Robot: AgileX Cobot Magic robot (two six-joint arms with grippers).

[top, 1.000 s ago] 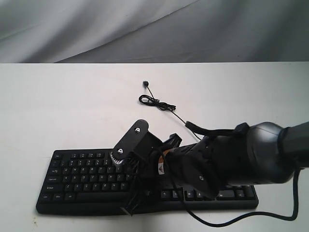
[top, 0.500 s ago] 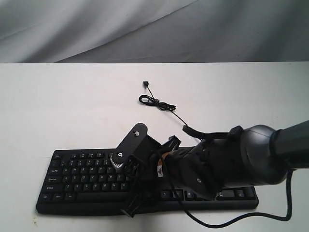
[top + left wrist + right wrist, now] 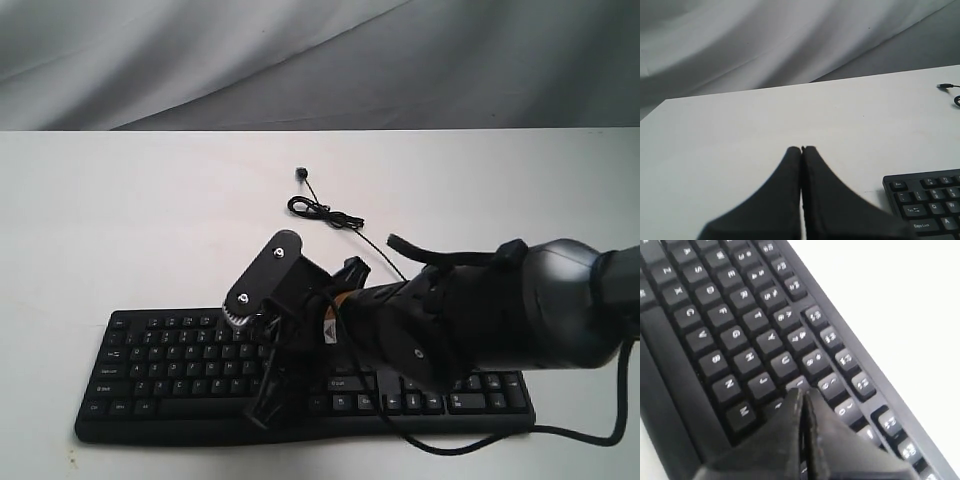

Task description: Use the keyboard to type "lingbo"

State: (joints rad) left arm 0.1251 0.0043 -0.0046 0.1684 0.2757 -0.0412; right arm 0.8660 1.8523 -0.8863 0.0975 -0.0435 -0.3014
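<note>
Black keyboard (image 3: 923,199), "Caps Lock" legible; right gripper (image 3: 802,394) closed.

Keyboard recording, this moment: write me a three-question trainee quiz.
1. True or false: the left gripper is over the keys of the keyboard.
2. The right gripper is: A open; B shut, holding nothing; C shut on a pen.
3. Fill in: the coiled cable lies on the ___.
Key: 1 false, it points at bare table off the keyboard's corner; 2 B; 3 table.
</note>
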